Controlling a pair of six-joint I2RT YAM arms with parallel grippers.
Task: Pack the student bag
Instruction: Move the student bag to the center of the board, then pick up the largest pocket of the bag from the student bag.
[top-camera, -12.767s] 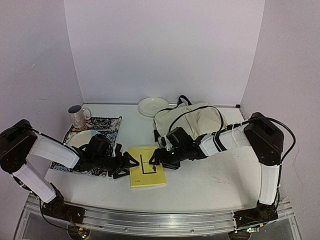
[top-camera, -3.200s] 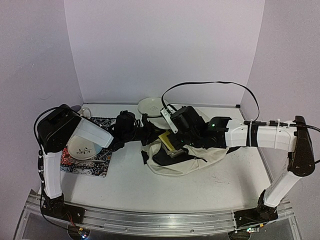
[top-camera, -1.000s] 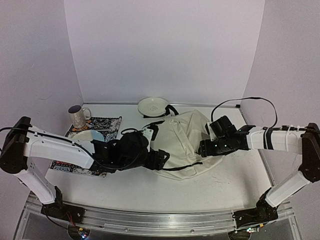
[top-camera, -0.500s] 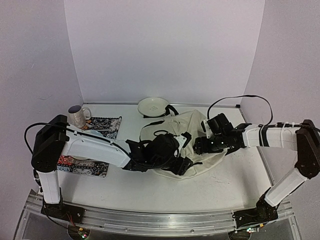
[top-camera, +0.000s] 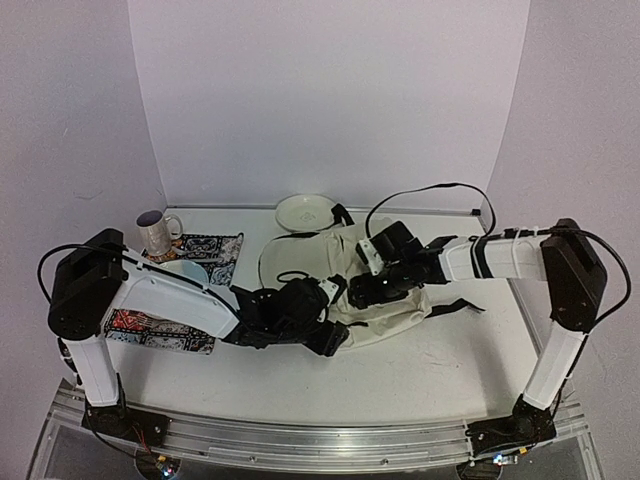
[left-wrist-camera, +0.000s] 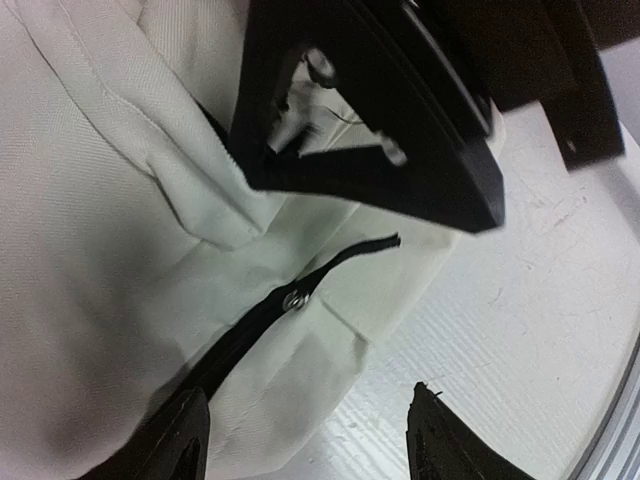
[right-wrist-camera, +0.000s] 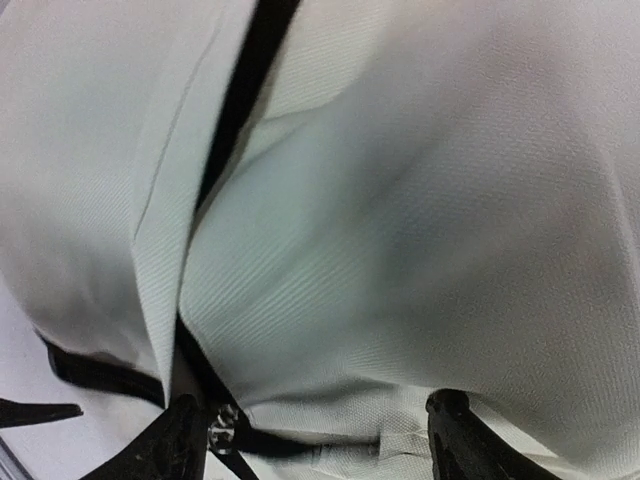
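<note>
Cream student bag (top-camera: 395, 312) on the table (top-camera: 450, 372), left fingers (top-camera: 332, 338) at its near-left edge, right fingers (top-camera: 360, 291) over its middle.

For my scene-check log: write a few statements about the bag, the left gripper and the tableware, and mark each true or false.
1. The large cream fabric backpack lies on the white table. True.
2. The left gripper is shut on the small metal zipper pull. False: its fingers are apart, and the pull lies untouched ahead of them.
3. The grey patterned mug stands at the far corner of the patterned cloth placemat. True.
4. The round white plate rests on top of the backpack. False: it sits on the table behind it.
</note>
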